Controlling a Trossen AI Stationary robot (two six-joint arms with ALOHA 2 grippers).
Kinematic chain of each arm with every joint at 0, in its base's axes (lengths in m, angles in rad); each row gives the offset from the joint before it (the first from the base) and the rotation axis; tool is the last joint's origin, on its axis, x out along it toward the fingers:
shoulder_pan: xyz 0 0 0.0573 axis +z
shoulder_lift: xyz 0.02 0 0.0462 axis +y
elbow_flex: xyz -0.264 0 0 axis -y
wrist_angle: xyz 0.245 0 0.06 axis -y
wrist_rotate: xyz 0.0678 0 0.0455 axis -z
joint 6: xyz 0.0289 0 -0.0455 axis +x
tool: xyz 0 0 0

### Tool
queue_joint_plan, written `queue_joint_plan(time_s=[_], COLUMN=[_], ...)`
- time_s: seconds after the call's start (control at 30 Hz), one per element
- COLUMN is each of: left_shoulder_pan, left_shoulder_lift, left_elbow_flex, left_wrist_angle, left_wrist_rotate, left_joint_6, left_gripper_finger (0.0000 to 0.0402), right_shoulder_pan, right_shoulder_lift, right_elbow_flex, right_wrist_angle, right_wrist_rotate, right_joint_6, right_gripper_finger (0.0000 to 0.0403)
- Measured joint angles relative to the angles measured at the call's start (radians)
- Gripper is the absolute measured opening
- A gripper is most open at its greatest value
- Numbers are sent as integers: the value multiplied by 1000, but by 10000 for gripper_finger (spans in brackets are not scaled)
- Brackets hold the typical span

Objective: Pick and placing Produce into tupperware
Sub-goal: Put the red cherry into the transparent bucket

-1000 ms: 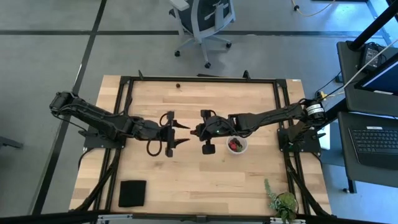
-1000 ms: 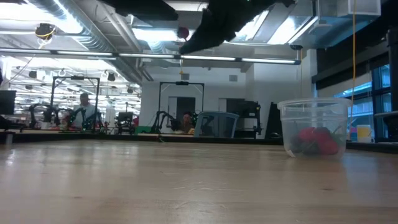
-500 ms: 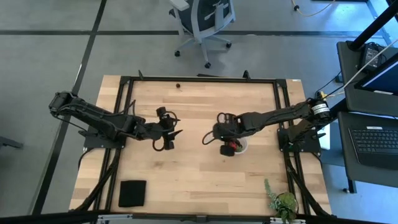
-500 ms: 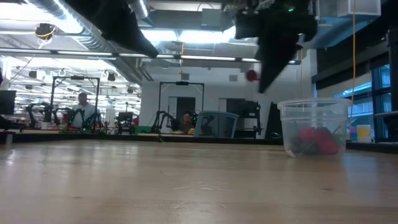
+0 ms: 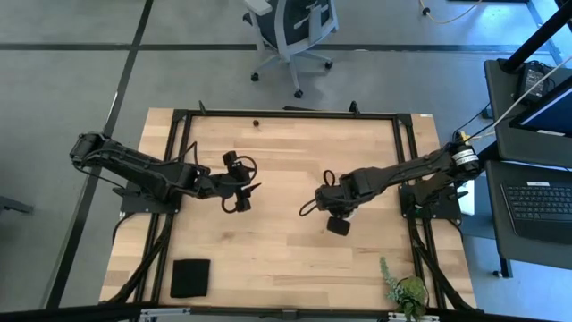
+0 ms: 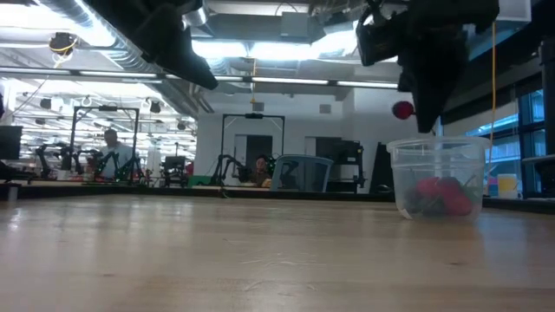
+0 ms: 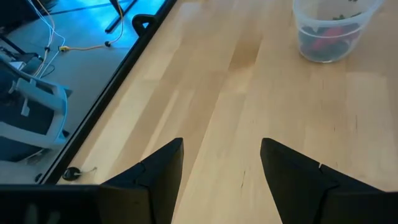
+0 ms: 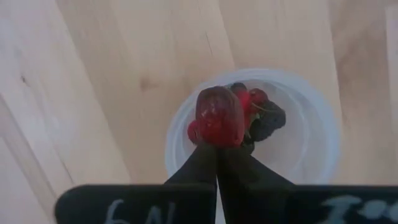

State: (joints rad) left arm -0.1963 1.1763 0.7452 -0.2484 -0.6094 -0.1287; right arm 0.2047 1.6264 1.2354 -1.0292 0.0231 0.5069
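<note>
High view: I see the right gripper (image 5: 338,207) over the right half of the tabletop (image 5: 286,259), parked above the tupperware, which it hides here. The left gripper (image 5: 251,190) sits left of centre, fingers spread, holding nothing. A lone dark fruit (image 5: 256,124) lies near the far edge. A black pad (image 5: 190,277) is at the near-left corner and a leafy plant (image 5: 404,288) at the near-right corner.

Low view: the tupperware (image 6: 438,176) stands upright on the table with red produce (image 6: 442,194) in its bottom. The right gripper (image 6: 422,117) hangs just above the rim, pinching one red fruit (image 6: 402,110) that is still outside the tub and clear of it. People sit at benches in the room behind.

Left wrist view: I see both fingers (image 7: 155,171) apart with bare wood between them; the tub (image 7: 330,29) with fruit inside is well ahead on the table.

Right wrist view: fingers (image 8: 214,163) are pressed together on a dark red fruit (image 8: 219,116), directly above the tub's (image 8: 311,155) open mouth. More red and dark fruits (image 8: 261,112) lie inside.
</note>
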Motion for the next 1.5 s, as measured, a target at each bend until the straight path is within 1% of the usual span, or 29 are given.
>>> queue_joint_plan(time_s=[0.2, 0.4, 0.57, 1.37, 1.5], left_shoulder_pan=[0, 0, 0, 0, 0], left_shoulder_lift=[0, 0, 0, 0, 0], left_elbow_flex=[0, 0, 0, 0, 0], left_wrist_angle=[-5, -5, -5, -5, -5], left_wrist_rotate=[2, 2, 2, 2, 2], left_joint_6=[0, 0, 0, -3, -4], left_gripper_finger=[208, 208, 208, 208, 208], right_shoulder_pan=[-1, -21, -33, -38, -38], right_shoulder_lift=[0, 0, 0, 1, 16], right_elbow_flex=[-74, -147, -176, -178, -178], right_wrist_angle=[32, 102, 123, 121, 118], right_wrist_rotate=[1, -6, -18, -19, -18], right_joint_6=[10, 9, 8, 12, 12], right_gripper_finger=[1, 2, 4, 6, 6])
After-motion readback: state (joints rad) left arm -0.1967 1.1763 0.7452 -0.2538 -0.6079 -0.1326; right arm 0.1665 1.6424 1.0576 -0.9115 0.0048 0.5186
